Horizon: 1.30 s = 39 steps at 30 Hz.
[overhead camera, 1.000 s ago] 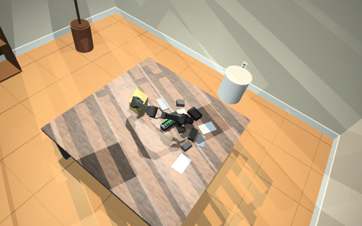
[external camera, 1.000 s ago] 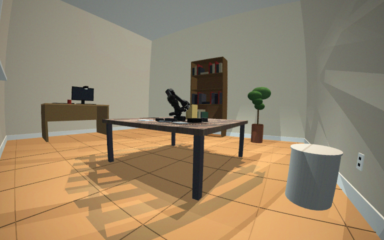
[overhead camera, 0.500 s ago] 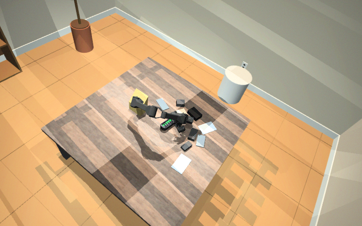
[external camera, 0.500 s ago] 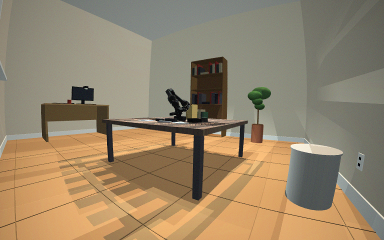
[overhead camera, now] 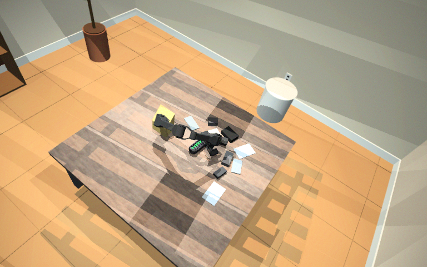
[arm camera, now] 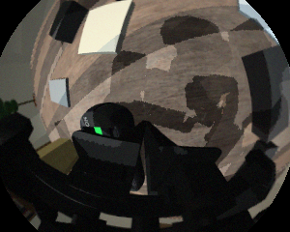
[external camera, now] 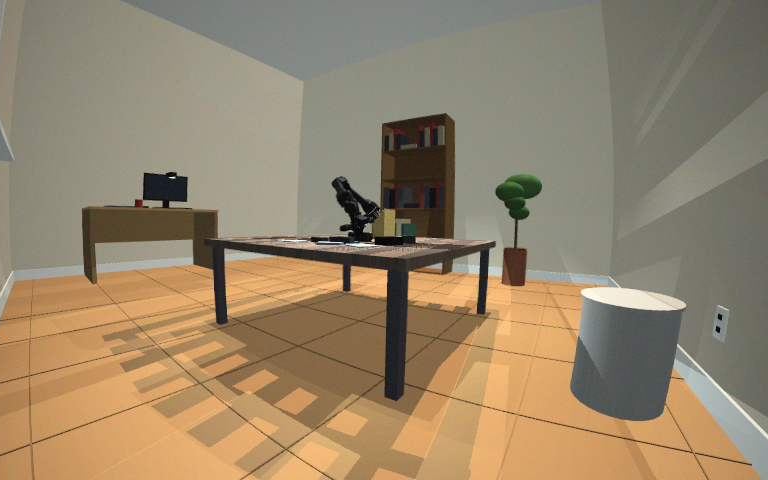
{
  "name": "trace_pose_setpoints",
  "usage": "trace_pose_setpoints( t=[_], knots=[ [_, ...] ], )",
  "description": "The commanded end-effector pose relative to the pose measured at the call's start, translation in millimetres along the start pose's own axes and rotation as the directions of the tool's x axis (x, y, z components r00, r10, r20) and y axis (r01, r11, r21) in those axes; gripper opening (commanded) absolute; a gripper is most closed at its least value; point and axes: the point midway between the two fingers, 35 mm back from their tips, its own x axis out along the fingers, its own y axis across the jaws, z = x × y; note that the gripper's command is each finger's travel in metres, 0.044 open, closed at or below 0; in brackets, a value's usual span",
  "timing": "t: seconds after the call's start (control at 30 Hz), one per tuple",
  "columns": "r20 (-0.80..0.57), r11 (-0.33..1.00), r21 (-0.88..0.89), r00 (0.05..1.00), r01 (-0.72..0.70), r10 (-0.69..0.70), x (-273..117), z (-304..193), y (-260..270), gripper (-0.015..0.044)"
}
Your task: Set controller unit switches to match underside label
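The dark grey controller unit point(overhead camera: 197, 146) lies flat on the wooden table, its row of rocker switches showing green ends. My gripper point(overhead camera: 213, 151) is shut and empty, low at the unit's right end. In the wrist view the shut fingers point(arm camera: 145, 168) stand beside the unit's end point(arm camera: 106, 135), where one green switch end shows; whether they touch it is not clear. In the side view the arm point(external camera: 353, 208) bends down to the table top.
Dark modules point(overhead camera: 229, 133) point(overhead camera: 227, 157) point(overhead camera: 219, 172) point(overhead camera: 212, 121) and pale sheets point(overhead camera: 244, 150) point(overhead camera: 213, 192) point(overhead camera: 192, 122) lie around the unit. A yellow block point(overhead camera: 164, 119) stands at the arm's base. A grey bin point(overhead camera: 276, 99) stands off the table.
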Motion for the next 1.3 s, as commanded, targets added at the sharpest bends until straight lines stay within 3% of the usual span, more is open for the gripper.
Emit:
trace_pose_setpoints(
  t=[0.0, 0.27, 0.5, 1.27],
  knots=[
    [0.000, 1.000, 0.000, 1.000, 0.000, 0.000, -1, 0, -1, 0.0000],
    [-0.013, 1.000, -0.009, 1.000, -0.020, 0.019, -60, -6, -31, 0.0000],
    [-0.011, 1.000, -0.015, 1.000, -0.011, 0.011, -62, -7, -30, 0.0000],
    [0.039, 0.940, -0.188, 0.959, 0.284, -0.281, -58, -52, 25, 0.0000]
  ],
)
